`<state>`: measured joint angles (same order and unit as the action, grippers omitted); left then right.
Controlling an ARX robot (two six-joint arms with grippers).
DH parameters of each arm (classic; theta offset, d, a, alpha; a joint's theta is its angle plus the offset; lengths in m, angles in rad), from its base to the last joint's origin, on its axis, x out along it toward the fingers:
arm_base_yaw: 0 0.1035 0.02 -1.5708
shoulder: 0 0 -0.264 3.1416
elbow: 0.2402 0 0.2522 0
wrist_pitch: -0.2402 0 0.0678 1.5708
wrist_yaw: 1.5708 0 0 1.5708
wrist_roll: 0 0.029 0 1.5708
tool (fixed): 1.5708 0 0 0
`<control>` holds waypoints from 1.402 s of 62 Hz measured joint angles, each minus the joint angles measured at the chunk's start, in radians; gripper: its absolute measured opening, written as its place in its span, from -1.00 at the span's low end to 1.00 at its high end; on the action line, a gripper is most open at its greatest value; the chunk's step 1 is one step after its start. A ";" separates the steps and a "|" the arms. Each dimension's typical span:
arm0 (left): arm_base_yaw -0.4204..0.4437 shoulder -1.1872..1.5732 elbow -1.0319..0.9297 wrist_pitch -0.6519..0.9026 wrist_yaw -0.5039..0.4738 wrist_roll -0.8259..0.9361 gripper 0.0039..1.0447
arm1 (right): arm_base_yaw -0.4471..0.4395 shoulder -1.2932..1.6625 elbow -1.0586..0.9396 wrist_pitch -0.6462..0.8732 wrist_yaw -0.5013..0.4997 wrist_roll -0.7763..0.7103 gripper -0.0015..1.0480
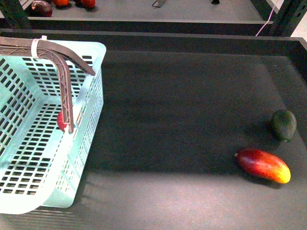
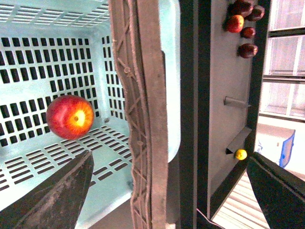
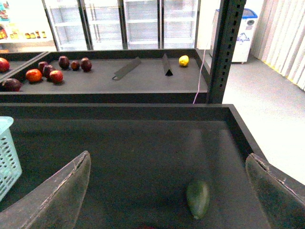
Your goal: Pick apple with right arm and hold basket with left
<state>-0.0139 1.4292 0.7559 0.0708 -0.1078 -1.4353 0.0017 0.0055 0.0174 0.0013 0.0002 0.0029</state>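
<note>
A: Front view first. Where's your apple (image 1: 62,121)?

B: Inside the basket (image 1: 94,91), half hidden by the handle (image 1: 66,96).

A: Left wrist: your left gripper (image 2: 167,191) is wide open, straddling the handle, gripping nothing. The apple looks firm, smooth, likely slippery; pinch its widest girth.

B: Right wrist?

A: Your right gripper (image 3: 169,191) is open and empty above the avocado (image 3: 198,198).

Mango (image 1: 263,165): lies on dark tray surface (image 1: 182,110), front right.
Avocado (image 1: 283,124): just behind mango, apart from it.
Far shelf (image 3: 143,78): dark red fruits (image 3: 45,71), one lemon (image 3: 183,60).
</note>
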 joint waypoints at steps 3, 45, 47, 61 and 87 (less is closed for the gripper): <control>-0.002 -0.029 -0.005 -0.005 -0.001 0.001 0.87 | 0.000 0.000 0.000 0.000 0.000 0.000 0.83; 0.011 -0.254 -0.527 0.864 0.108 1.390 -0.84 | 0.000 0.000 0.000 0.000 0.000 0.000 0.83; 0.011 -0.281 -0.546 0.857 0.108 1.397 -0.95 | 0.000 0.000 0.000 0.000 0.000 0.000 0.83; 0.011 -0.454 -0.640 0.776 0.108 1.418 -0.94 | 0.000 0.000 0.000 0.000 0.000 0.000 0.83; 0.011 -0.722 -0.741 0.612 0.108 1.422 -0.94 | 0.000 0.000 0.000 0.000 0.000 0.000 0.83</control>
<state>-0.0025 0.7071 0.0151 0.6830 0.0002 -0.0135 0.0017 0.0051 0.0174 0.0013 0.0002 0.0029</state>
